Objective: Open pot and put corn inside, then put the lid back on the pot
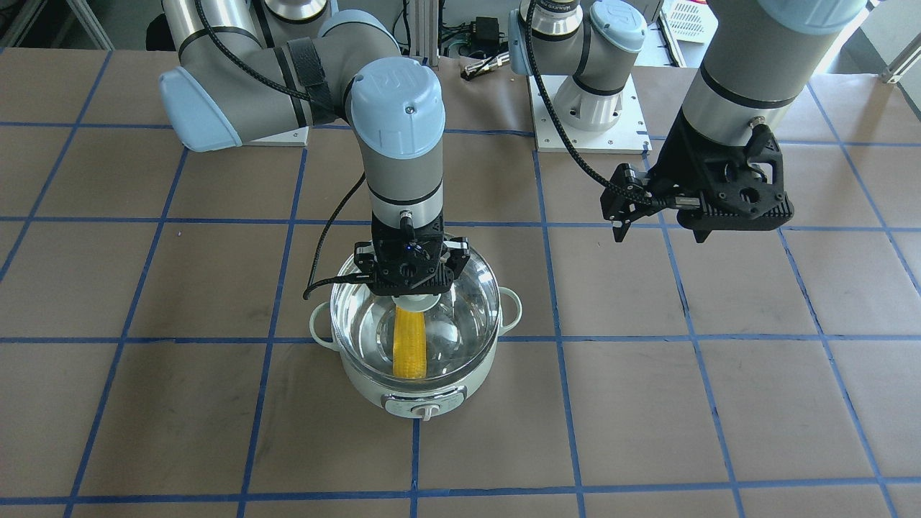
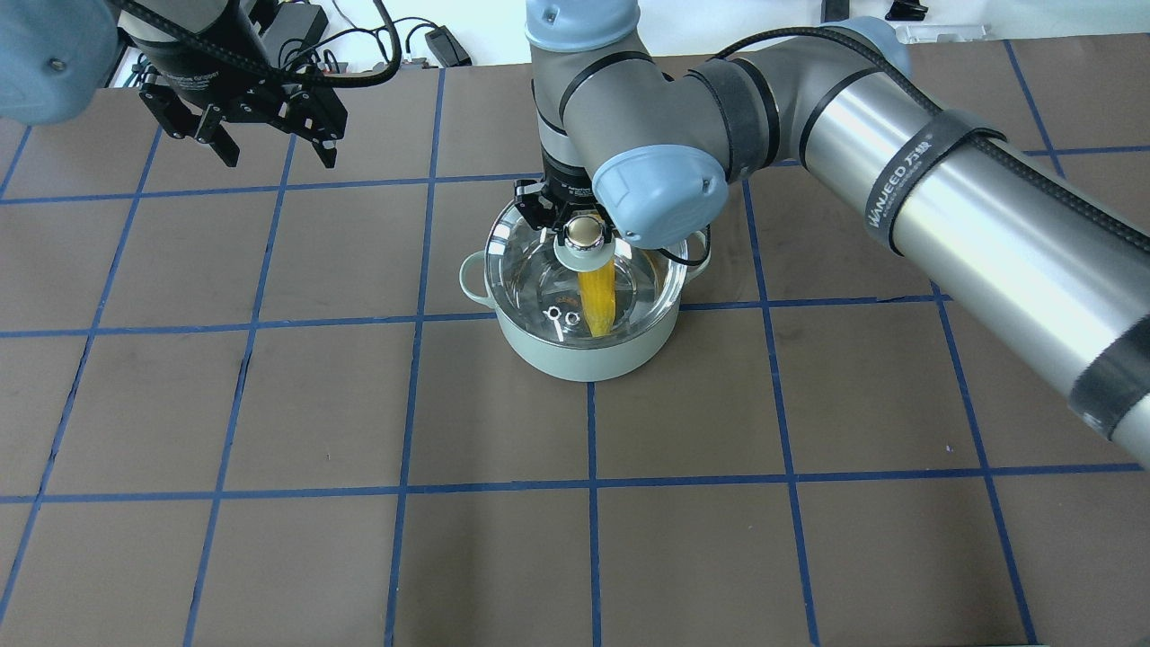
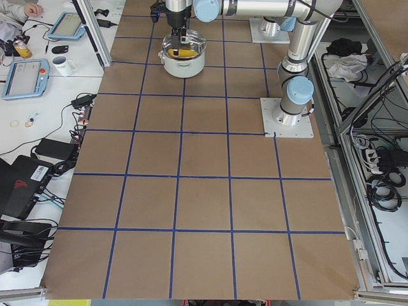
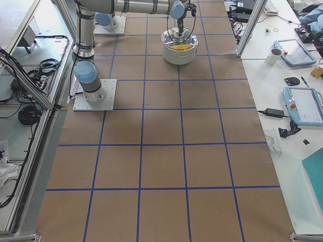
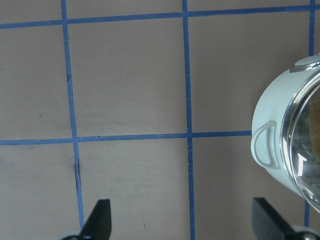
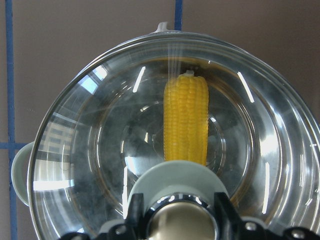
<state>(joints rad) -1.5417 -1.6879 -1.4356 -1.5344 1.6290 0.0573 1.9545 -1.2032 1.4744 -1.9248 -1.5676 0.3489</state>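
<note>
Right arm plumb-wristed, fingers astride lid knob

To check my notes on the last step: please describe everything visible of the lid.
The lid is a clear glass dome with a steel rim, a pale green centre disc and a shiny round knob. It covers the pot, the corn showing through it. The right hand grips the knob from both sides.

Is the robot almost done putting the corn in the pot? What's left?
Nearly. Done: the corn lies inside the pot. In hand: the right gripper holds the lid by its knob, on top of the pot; I cannot tell if it is fully seated. Left: settle it and let go. The left gripper hangs open, off to the side.
</note>
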